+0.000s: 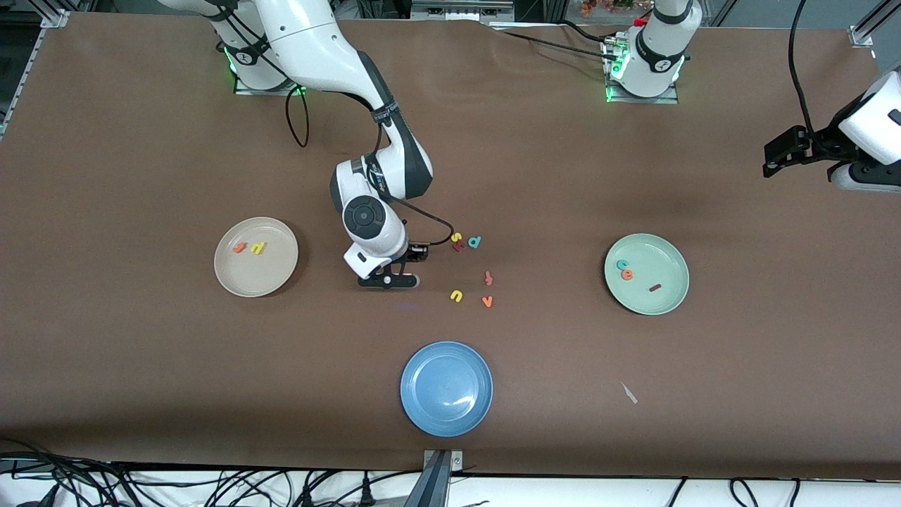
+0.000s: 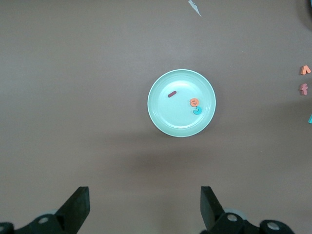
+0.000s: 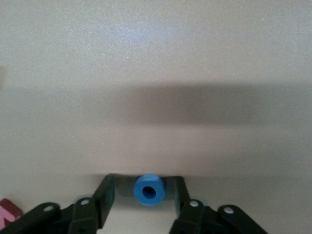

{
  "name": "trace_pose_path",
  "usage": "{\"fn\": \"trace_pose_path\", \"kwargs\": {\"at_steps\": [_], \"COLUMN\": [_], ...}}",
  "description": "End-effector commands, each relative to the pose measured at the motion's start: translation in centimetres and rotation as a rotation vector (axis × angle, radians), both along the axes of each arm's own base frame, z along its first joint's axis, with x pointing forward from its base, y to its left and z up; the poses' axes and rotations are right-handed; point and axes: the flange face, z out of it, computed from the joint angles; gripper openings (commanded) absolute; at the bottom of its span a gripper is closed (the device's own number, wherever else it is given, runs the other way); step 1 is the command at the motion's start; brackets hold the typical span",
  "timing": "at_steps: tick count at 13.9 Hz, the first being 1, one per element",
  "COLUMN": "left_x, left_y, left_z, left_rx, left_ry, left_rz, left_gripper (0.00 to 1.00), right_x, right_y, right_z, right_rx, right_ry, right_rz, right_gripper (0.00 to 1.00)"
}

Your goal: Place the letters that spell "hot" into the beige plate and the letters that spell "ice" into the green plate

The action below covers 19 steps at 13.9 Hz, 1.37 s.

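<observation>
In the front view, the right pincer hides the blue o, which shows only in the right wrist view, between the fingers. Whether those fingers press the ring cannot be told. A pink-red letter is cut off at that view's edge, its shape unreadable. In the left wrist view, a teal letter is clipped at the edge. The left arm is partly out of the front view.
</observation>
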Motion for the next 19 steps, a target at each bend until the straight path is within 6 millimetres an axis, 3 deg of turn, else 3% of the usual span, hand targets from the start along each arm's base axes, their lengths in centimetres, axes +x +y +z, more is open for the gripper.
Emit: {"fn": "trace_pose_path", "kwargs": {"at_steps": [1, 6, 19], "left_x": [0.17, 0.17, 0.17], "left_y": [0.27, 0.27, 0.27], "left_z": [0.61, 0.61, 0.61], "left_rx": [-0.002, -0.002, -0.002], "left_ry": [0.005, 0.005, 0.005], "left_rz": [-0.012, -0.012, -0.012], "left_gripper": [1.0, 1.0, 1.0], "right_x": [-0.18, -0.26, -0.22], "right_y": [0.24, 0.27, 0.33], "right_z": [-0.6, -0.69, -0.67], "right_rx": [0.013, 0.013, 0.012], "right_ry": [0.003, 0.005, 0.004], "right_rz": [0.005, 0.006, 0.003], "right_gripper": [0.5, 0.38, 0.28]}}
